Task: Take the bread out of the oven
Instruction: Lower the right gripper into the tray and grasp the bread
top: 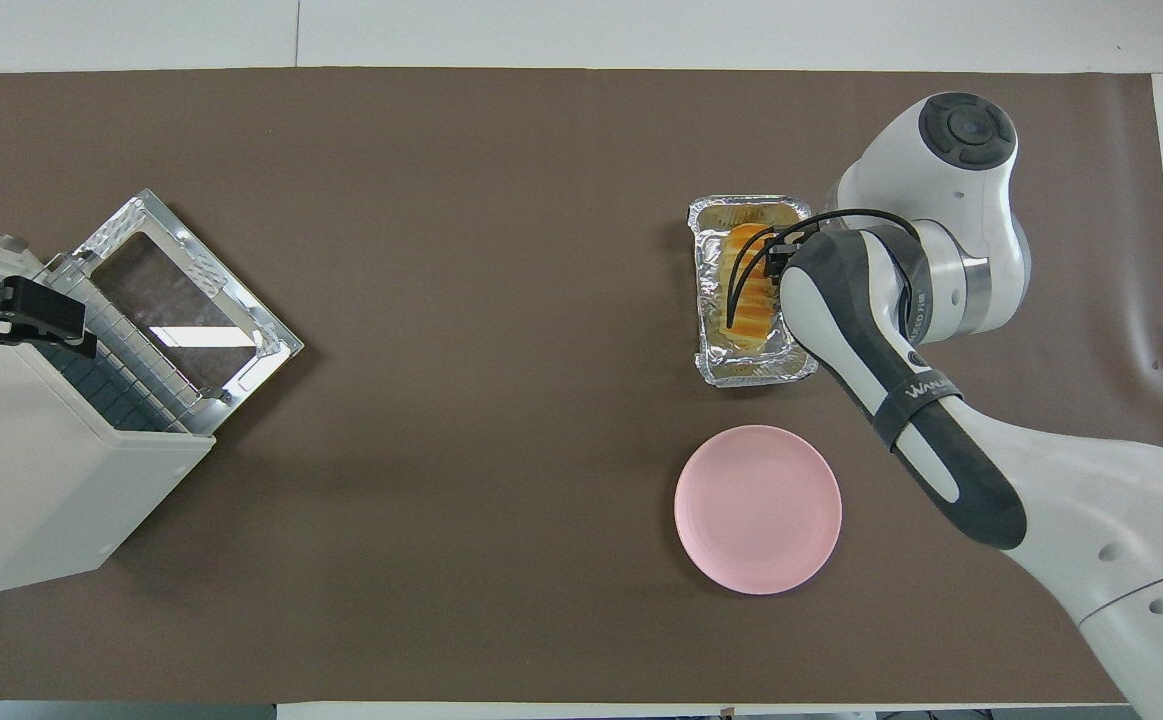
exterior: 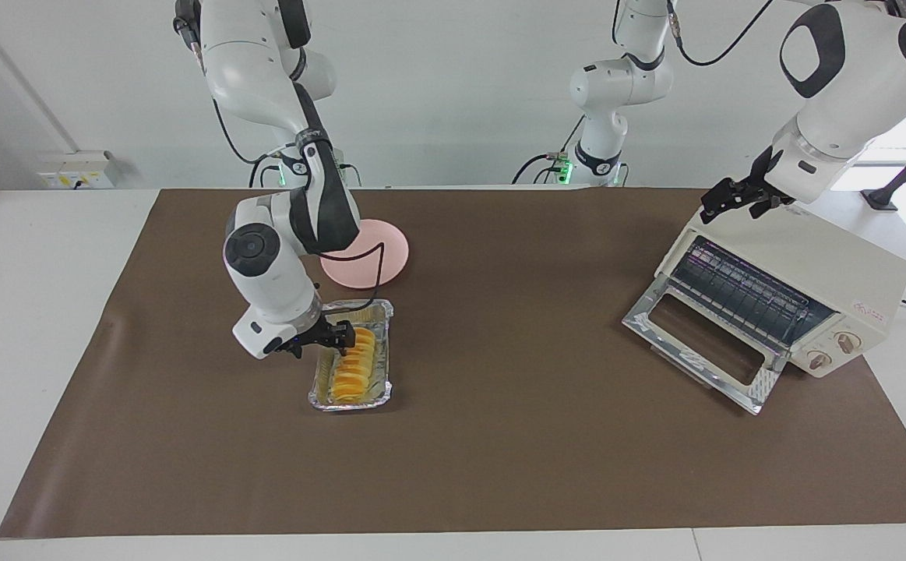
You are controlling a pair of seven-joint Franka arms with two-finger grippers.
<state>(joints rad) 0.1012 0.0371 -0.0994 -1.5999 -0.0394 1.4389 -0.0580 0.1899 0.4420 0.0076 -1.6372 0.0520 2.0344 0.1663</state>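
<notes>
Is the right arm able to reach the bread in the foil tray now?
Probably yes. The right gripper is already at the bread, which lies uncovered in the open foil tray with nothing in the way.

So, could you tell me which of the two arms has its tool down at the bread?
The right arm: its tool is at the golden braided bread in the crinkled silver foil tray. The left tool hangs over the cream-white toaster oven.

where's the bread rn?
The bread lies in the foil tray toward the right arm's end of the table, farther from the robots than the pink plate, with the right gripper at it.
</notes>
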